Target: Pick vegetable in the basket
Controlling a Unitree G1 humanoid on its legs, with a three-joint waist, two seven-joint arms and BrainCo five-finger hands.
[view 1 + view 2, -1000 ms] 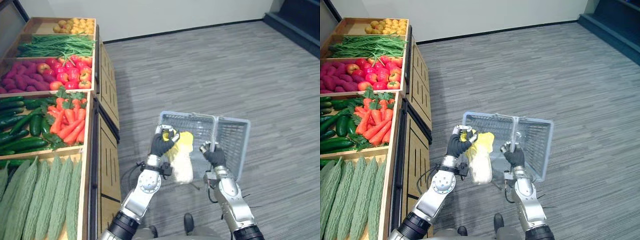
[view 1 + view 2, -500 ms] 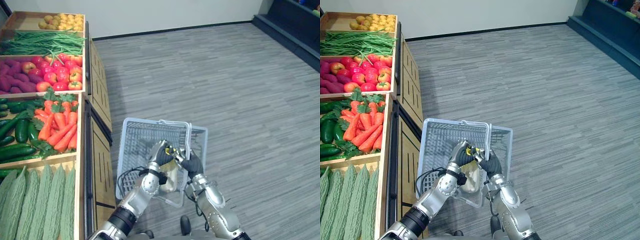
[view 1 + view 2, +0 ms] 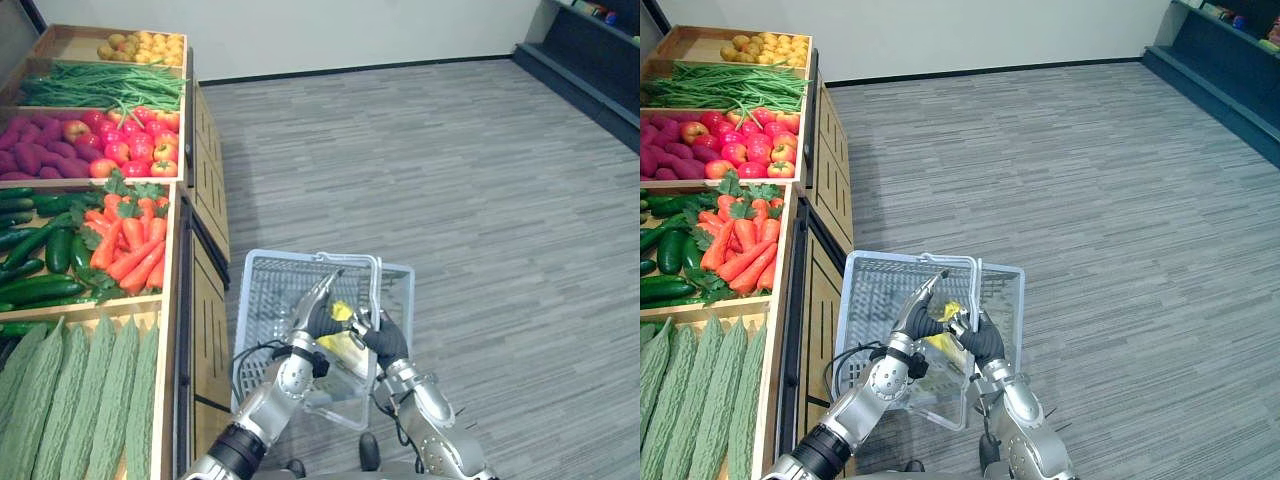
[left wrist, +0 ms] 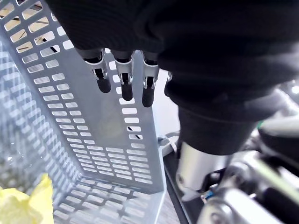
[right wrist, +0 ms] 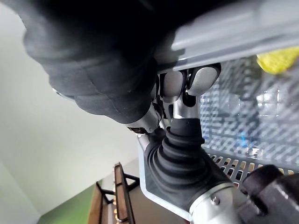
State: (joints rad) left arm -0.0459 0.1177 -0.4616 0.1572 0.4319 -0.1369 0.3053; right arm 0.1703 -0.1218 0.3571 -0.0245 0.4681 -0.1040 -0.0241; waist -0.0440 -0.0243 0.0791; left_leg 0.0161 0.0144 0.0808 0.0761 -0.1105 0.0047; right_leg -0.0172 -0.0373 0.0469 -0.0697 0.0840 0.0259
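Our left hand (image 3: 320,312) has released the yellow wrapped vegetable (image 3: 343,318), fingers now straight above it. It lies inside the basket (image 3: 262,262), whose handle (image 3: 377,280) our right hand (image 3: 382,338) clasps. We judge the placement done.

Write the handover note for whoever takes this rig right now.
Left hand: open, fingers straight, over the pale grey plastic mesh basket, holding nothing.
Right hand: shut on the basket's plastic handle.
The yellow-leaved vegetable in clear wrap lies inside the basket.
Done: vegetable is in.
Left: probably lift the left hand clear.
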